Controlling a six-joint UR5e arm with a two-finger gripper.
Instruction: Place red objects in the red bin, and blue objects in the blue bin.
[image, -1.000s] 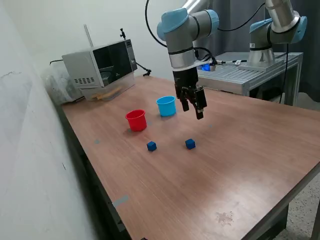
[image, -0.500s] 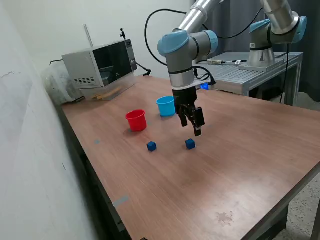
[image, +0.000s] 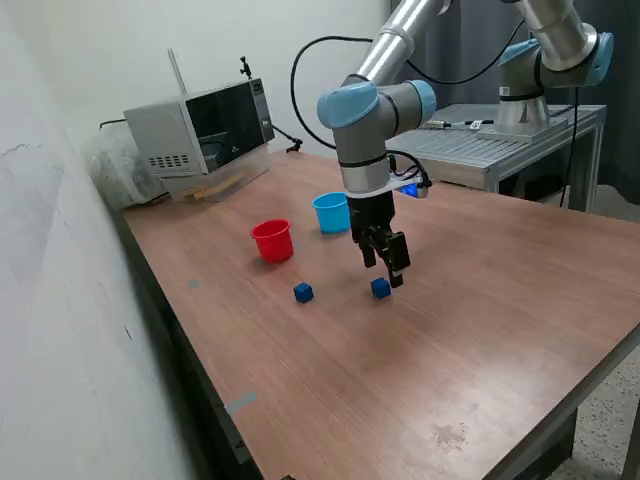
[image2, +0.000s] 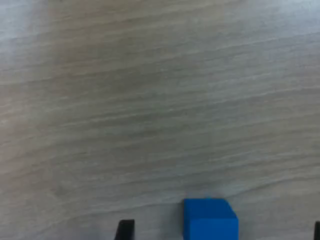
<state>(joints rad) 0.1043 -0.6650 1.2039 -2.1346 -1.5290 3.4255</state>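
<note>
Two small dark blue cubes lie on the wooden table: one (image: 380, 288) directly under my gripper (image: 384, 270), the other (image: 303, 292) further toward the exterior view's left. My gripper is open and hangs just above the first cube. In the wrist view that cube (image2: 210, 219) sits between the spread fingers, apart from the two dark fingertips (image2: 125, 230) that show. The red bin (image: 272, 241) and the light blue bin (image: 332, 212) stand upright behind the cubes. No other red objects are in view.
A microwave-like box (image: 205, 128) stands at the table's far corner on the exterior view's left. A second arm (image: 545, 60) and a metal bench (image: 500, 145) stand behind the table (image: 470, 330). A wall runs along the exterior view's left.
My gripper has come down, from beside the blue bin to just over the blue cube. The cubes and bins have not moved.
</note>
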